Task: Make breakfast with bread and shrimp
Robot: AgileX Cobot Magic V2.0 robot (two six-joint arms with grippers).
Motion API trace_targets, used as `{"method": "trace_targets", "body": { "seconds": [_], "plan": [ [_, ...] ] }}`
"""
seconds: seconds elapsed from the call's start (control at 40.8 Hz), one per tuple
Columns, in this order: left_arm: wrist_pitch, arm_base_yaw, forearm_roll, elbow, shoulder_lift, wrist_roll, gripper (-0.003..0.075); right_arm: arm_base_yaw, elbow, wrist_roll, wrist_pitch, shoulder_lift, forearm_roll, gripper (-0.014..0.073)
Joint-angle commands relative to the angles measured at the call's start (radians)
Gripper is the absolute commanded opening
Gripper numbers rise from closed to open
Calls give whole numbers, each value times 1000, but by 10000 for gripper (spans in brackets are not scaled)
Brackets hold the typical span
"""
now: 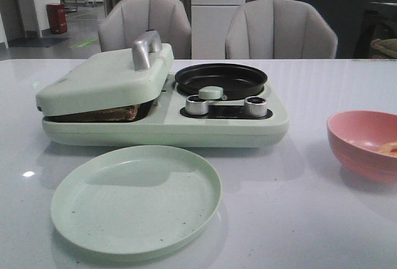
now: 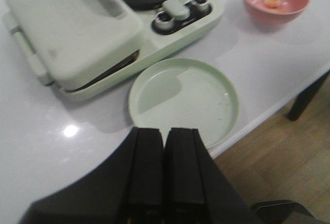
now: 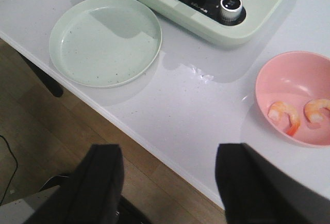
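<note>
The bread (image 1: pixel 115 114) is seen only as a brown-crusted edge, pressed flat under the closed lid of the pale green breakfast maker (image 1: pixel 155 126), at 9 o'clock of its knobs. Two curled orange-pink shrimp (image 3: pixel 284 115) are seen lying side by side in the pink bowl (image 3: pixel 289 79), at 3 o'clock of the maker.

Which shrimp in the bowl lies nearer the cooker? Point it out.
The shrimp close to the pink bowl's far rim, with its curl opening downward. The other shrimp sits toward the bowl's middle and shows a redder tail.
</note>
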Motion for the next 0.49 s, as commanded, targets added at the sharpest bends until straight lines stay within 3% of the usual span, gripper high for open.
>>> {"method": "trace_targets", "body": {
  "seconds": [0.0, 0.466],
  "plan": [
    [-84, -31, 87, -4, -31, -92, 102, -1, -27, -1, -65, -2, -9, 495],
    [-95, -29, 64, 142, -218, -92, 102, -1, -27, -1, -175, -2, 17, 495]
  ]
}}
